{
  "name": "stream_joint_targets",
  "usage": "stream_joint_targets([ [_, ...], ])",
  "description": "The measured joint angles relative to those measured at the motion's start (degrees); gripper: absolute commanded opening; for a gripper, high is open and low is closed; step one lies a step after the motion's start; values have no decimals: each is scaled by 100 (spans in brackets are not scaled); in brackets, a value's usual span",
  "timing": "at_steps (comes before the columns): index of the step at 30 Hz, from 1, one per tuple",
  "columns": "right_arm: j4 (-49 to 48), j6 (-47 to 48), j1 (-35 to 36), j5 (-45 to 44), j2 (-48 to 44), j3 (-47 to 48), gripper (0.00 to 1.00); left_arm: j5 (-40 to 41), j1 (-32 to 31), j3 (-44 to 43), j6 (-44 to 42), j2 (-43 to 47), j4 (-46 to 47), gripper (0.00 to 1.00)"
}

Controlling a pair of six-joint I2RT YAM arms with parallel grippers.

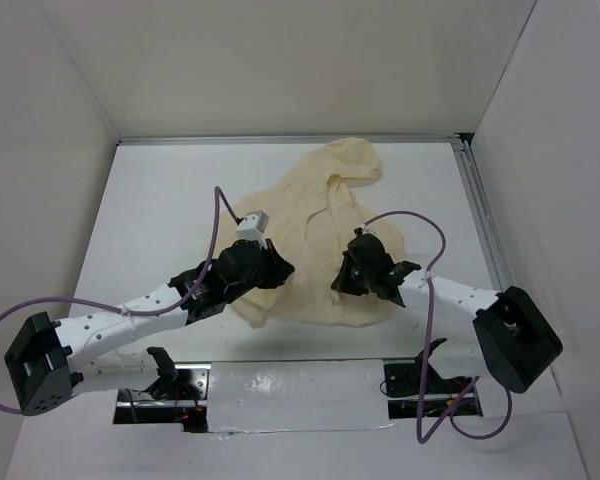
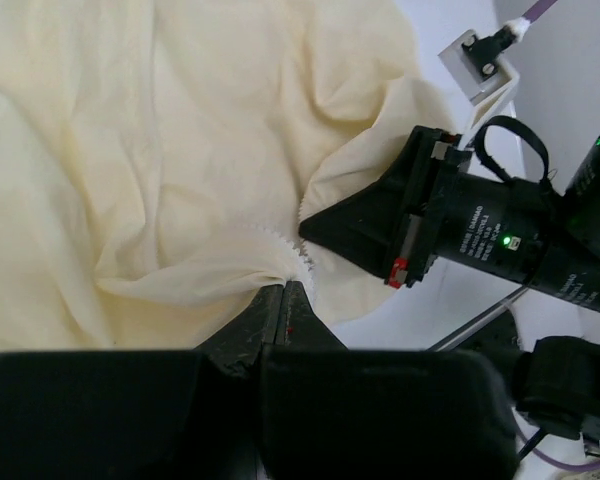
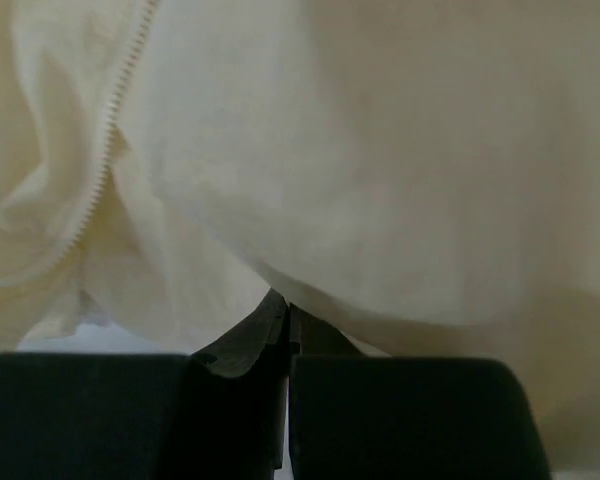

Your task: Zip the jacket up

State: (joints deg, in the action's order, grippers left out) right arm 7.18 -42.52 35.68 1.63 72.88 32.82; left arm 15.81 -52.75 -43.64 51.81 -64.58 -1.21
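Two claws pressed together, each pinching the crumpled pale cream-yellow fabric jacket (image 1: 315,225) mid white bench (image 1: 160,200) | left claw (image 2: 285,298) at white zipper teeth (image 2: 302,257), a contact only its wrist view shows | right claw (image 3: 284,308) on plain fold

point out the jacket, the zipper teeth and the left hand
jacket (image 1: 310,215): top view, middle of the fabric
zipper teeth (image 3: 108,150): right wrist view, middle of the strip
left hand (image 2: 285,290): left wrist view, between its fingertips

White table (image 1: 160,220), white enclosure walls (image 1: 280,60)
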Motion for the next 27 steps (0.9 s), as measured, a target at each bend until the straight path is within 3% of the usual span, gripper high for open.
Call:
stream_joint_targets([
  [3,140,-2,70,-149,208,-15,22,-4,7,81,157,17,-258,0],
  [4,153,4,85,-190,256,-9,36,-4,7,90,223,33,-315,0],
  [5,166,-4,96,-229,289,-4,39,-7,7,90,249,50,-365,0],
  [11,286,105,168,-297,260,15,46,-9,7,90,267,114,-404,0],
  [15,439,164,197,-326,149,17,36,-9,7,90,267,92,-470,0],
  [20,758,216,459,-494,131,136,34,-9,9,90,262,31,-492,0],
  [24,1001,251,708,-636,260,363,43,-7,7,87,258,15,-511,0],
  [27,1108,251,837,-713,308,422,44,-7,7,87,258,15,-544,0],
])
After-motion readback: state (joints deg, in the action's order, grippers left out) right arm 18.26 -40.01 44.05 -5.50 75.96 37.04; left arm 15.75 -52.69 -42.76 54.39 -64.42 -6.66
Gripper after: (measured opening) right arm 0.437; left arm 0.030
